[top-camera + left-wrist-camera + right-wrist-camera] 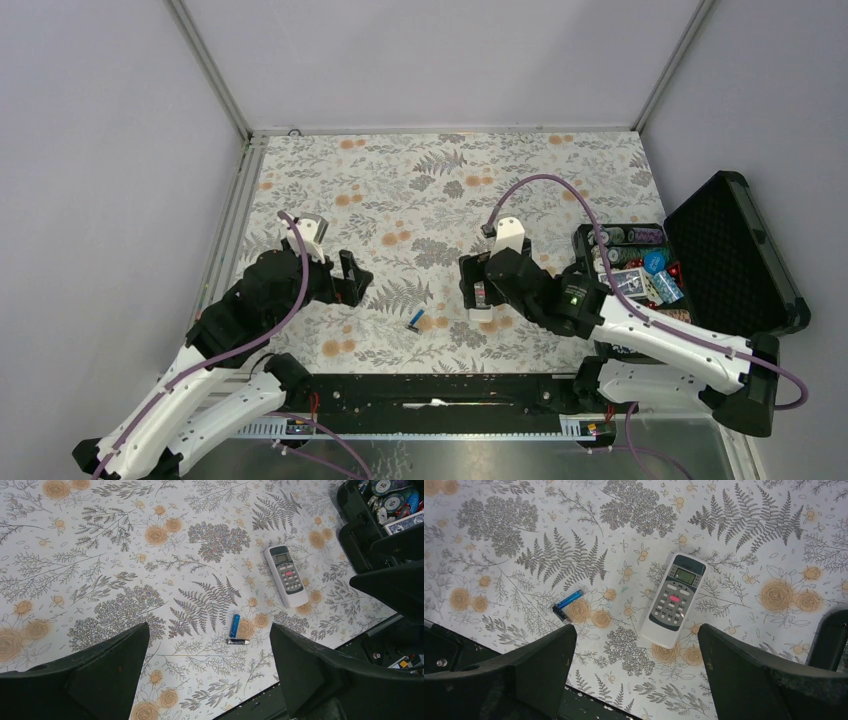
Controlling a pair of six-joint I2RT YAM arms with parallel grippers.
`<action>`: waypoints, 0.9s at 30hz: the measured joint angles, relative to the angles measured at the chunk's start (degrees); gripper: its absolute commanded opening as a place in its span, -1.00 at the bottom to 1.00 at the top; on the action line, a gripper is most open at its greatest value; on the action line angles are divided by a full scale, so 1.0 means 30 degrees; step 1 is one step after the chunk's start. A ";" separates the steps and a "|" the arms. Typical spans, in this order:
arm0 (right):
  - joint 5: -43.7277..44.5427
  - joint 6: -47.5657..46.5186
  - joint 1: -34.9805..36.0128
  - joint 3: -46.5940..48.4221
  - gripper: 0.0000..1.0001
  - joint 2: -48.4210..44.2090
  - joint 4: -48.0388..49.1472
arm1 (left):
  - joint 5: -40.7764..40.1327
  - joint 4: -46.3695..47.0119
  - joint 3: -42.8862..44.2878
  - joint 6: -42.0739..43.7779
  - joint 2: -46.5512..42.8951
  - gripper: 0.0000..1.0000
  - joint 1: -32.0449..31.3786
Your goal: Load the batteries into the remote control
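Observation:
The white remote control [674, 600] lies face up on the floral mat, grey screen at its far end and a red button in the middle. It also shows in the left wrist view [286, 576]. A blue battery [569, 599] lies to its left, with a darker silvery battery [558, 612] touching or almost touching its end. Both show in the left wrist view, blue [234, 625] and dark [237, 641]. My right gripper [636, 630] is open above the remote's near end. My left gripper [210, 630] is open and empty, above the mat left of the batteries [416, 319].
An open black case [735, 250] stands at the right with chip stacks, blue objects and a card deck [630, 283] inside. The table's black front rail [440, 390] runs just below the batteries.

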 measured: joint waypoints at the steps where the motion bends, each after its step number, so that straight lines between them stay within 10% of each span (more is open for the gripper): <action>1: 0.0000 0.0080 0.0000 0.0007 0.97 0.0189 -0.0044 | 0.0007 0.0000 -0.0007 0.0000 0.0000 0.98 0.0000; 27: 0.1384 0.2696 -0.0051 -0.0933 0.97 0.5158 -0.0816 | 0.0044 -0.0029 -0.0007 0.0015 0.0270 0.98 0.0000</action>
